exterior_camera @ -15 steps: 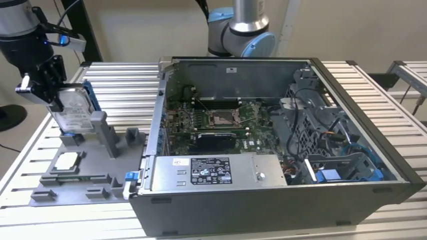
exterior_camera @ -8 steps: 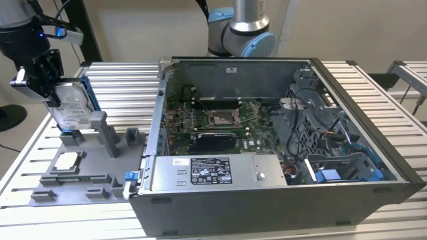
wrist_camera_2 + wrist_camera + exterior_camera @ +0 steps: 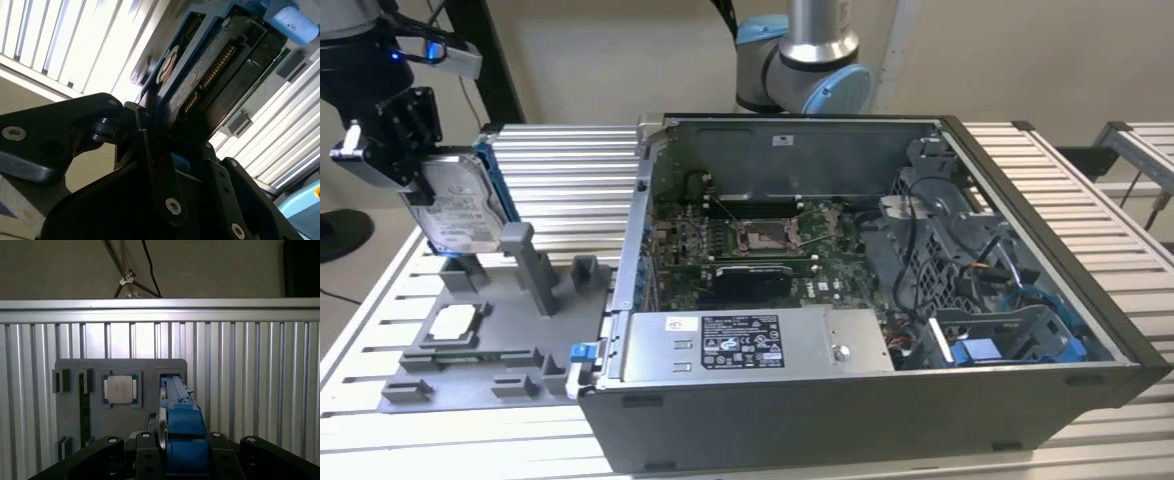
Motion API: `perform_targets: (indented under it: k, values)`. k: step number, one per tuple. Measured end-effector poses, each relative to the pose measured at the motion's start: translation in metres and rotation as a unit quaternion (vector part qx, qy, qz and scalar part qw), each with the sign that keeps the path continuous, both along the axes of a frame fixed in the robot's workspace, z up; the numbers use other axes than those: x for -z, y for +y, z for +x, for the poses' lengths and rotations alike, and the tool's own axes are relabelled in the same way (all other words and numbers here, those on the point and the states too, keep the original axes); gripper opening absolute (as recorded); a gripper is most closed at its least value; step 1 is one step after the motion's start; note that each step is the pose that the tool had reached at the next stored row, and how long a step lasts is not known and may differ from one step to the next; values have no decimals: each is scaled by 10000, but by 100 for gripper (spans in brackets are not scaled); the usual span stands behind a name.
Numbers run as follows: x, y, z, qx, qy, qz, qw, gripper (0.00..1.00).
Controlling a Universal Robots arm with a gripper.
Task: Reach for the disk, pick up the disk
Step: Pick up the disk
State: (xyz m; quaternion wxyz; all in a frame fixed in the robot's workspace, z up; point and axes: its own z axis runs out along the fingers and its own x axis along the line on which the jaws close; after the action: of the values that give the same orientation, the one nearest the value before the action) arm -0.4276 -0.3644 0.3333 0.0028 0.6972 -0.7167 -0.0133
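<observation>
At the grey fixture point(image 3: 480, 352), disk point(image 3: 460, 205) seemingly in gripper point(image 3: 416, 165)

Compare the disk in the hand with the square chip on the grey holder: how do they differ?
The disk stands on edge, clamped by the hand; the chip lies flat in its recess. The disk is much larger than the chip. The disk carries blue rails; the chip has none. Both are silver-grey.

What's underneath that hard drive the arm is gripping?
A grey holder plate, its slot directly below the disk that the gripper clamps. Whether the disk's lower edge touches the slot is covered by the disk itself.
</observation>
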Motion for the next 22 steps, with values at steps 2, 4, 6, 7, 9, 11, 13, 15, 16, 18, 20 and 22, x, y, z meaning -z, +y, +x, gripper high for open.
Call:
perform_targets:
  k: [2, 4, 6, 7, 9, 11, 13, 15, 16, 18, 20, 22]
  values:
    - [-78, 0, 0, 0, 0, 0, 10000, 0]
    - [-169, 0, 0, 0, 0, 0, 10000, 0]
    - [-259, 0, 0, 0, 0, 0, 10000, 0]
    - [-308, 0, 0, 0, 0, 0, 10000, 0]
    - [-398, 0, 0, 0, 0, 0, 10000, 0]
    - [-487, 0, 0, 0, 0, 0, 10000, 0]
    - [-578, 0, 0, 0, 0, 0, 10000, 0]
    - [-670, 0, 0, 0, -1, 0, 10000, 0]
    - [-717, 0, 0, 0, 0, 0, 10000, 0]
    - [-806, 0, 0, 0, -1, 0, 10000, 0]
    - [-899, 0, 0, 0, -1, 0, 10000, 0]
    - [-989, 0, 0, -1, 0, 0, 10000, 0]
